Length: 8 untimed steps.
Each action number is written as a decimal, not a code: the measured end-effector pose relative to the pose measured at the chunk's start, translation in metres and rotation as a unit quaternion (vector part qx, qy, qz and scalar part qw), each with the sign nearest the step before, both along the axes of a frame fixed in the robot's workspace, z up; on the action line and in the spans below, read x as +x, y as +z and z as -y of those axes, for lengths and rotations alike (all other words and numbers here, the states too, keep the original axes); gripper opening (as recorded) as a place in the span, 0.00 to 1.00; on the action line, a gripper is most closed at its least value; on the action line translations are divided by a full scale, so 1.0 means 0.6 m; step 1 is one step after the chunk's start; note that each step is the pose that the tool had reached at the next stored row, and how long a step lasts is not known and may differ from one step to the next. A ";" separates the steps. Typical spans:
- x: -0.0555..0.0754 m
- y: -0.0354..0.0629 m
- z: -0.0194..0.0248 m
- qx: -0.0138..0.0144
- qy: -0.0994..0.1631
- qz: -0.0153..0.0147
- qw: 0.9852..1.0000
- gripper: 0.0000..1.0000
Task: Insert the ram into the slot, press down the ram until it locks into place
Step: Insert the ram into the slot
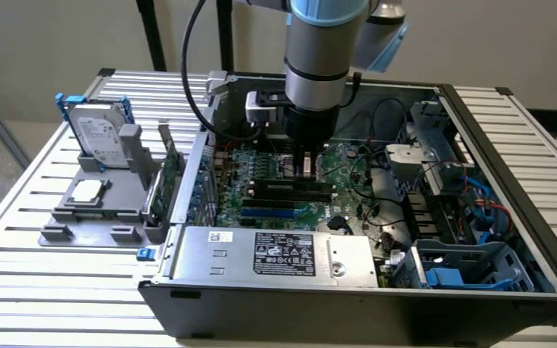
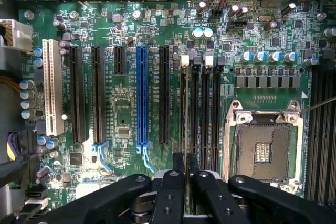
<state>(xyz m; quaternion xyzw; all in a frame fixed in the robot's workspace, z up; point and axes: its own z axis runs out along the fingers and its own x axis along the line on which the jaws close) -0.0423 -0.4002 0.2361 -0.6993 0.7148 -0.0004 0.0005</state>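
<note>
Green ram (image 2: 184, 121) standing in black slot (image 2: 181, 85), pincer (image 2: 186, 163) clamped tight around its end

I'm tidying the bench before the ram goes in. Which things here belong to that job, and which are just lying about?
Job in hand:
- gripper, low over the motherboard
- black memory slots in front of it

Lying about:
- hard drive, silver square chip and expansion card on the grey fixture
- blue slot
- open CPU socket
</note>
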 end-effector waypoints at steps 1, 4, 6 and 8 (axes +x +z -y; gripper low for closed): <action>0.000 0.000 -0.0007 0.000 0.001 0.000 1.000 0.13; 0.000 -0.001 -0.0016 0.000 0.004 0.000 1.000 0.13; 0.000 -0.002 -0.0017 -0.001 0.004 0.000 1.000 0.13; 0.000 -0.004 -0.0017 -0.001 0.005 0.000 1.000 0.13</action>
